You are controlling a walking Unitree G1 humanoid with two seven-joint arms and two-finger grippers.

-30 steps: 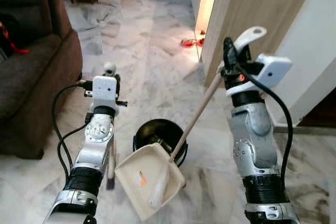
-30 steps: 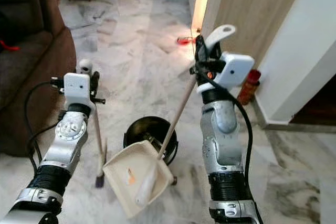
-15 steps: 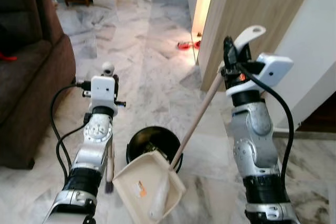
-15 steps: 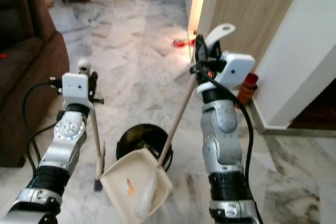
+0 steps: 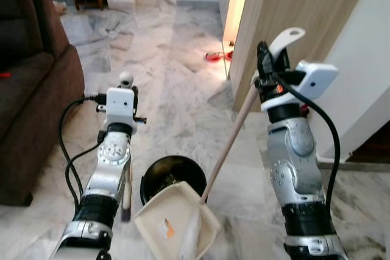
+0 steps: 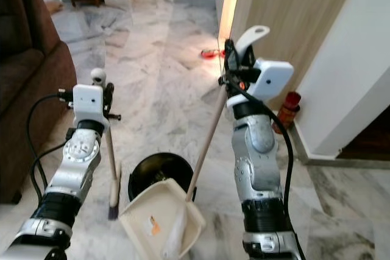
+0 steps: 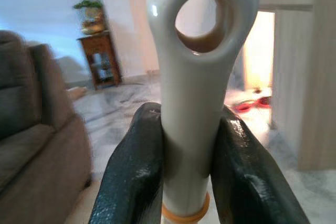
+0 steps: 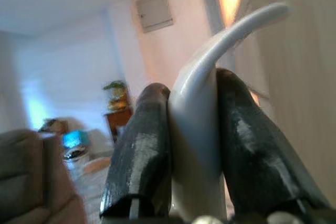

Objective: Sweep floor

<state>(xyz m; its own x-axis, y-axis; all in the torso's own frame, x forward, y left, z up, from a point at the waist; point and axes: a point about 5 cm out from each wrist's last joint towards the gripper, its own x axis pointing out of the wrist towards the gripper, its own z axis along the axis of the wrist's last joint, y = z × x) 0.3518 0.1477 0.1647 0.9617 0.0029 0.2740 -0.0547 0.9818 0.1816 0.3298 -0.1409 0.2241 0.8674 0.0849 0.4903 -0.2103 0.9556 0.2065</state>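
Where the head camera's left eye looks down, a marble floor spreads ahead, with a brown sofa on the robot's left and a wooden cabinet on its right. Low in the middle stands a black bin, and a cream dustpan sits tilted against the bin's near edge, with pale debris and an orange speck inside it. The dustpan's long wooden handle slants up toward the right, ending in a white curved grip held in the right gripper, which is raised near the cabinet. The left gripper is lower, above its silver arm, clamping the white top of a broom, whose stick drops straight down to dark bristles on the floor just left of the bin. From the right eye, the same layout appears, and a red bottle stands on the floor by the white wall behind the right arm. Through the left wrist camera, two black fingers press on either side of the broom's white handle end, which has a round hanging hole. Through the right wrist camera, two black fingers squeeze the dustpan's white curved grip between them, with the room blurred behind.
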